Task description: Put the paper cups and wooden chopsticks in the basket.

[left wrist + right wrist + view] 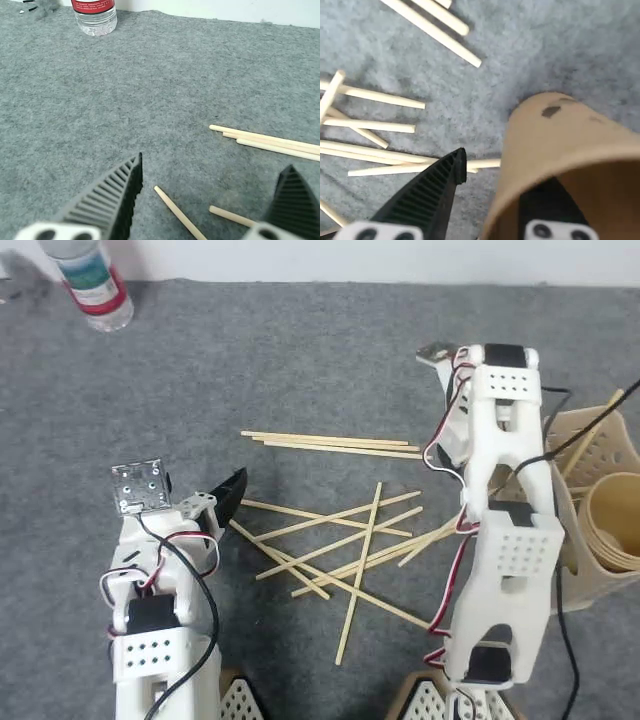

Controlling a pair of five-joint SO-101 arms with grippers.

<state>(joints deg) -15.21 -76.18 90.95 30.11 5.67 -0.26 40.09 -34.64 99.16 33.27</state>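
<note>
Brown paper cup [560,130] looks tipped on the mat, open mouth toward the right gripper [505,167]. One black finger sits inside the mouth, the other outside the wall with a gap showing. Jaws spread, straddling the wall, not pinched.

Pale wooden chopsticks [330,540] lie loose at table centre in the high view: a criss-cross pile, plus three parallel ones toward 12 o'clock. None held.

Beige perforated plastic basket [605,455] at 3 o'clock, with nested paper cups [615,525] in it and what looks like a stick or two.

Left gripper [215,162] at 8 o'clock, low over the mat, fingers wide apart, holding nothing, stick ends just ahead of them.

Clear plastic bottle with red label [92,280] at 11 o'clock, well apart. Grey felt mat [300,360] under everything.

Step, my read: cup pickup by the right arm. Next move calls for closing gently on the cup wall, since thin paper may crush or slip. Then lift, swing to 3 o'clock and let go over the basket. Most chopsticks remain, so probably under halfway.
</note>
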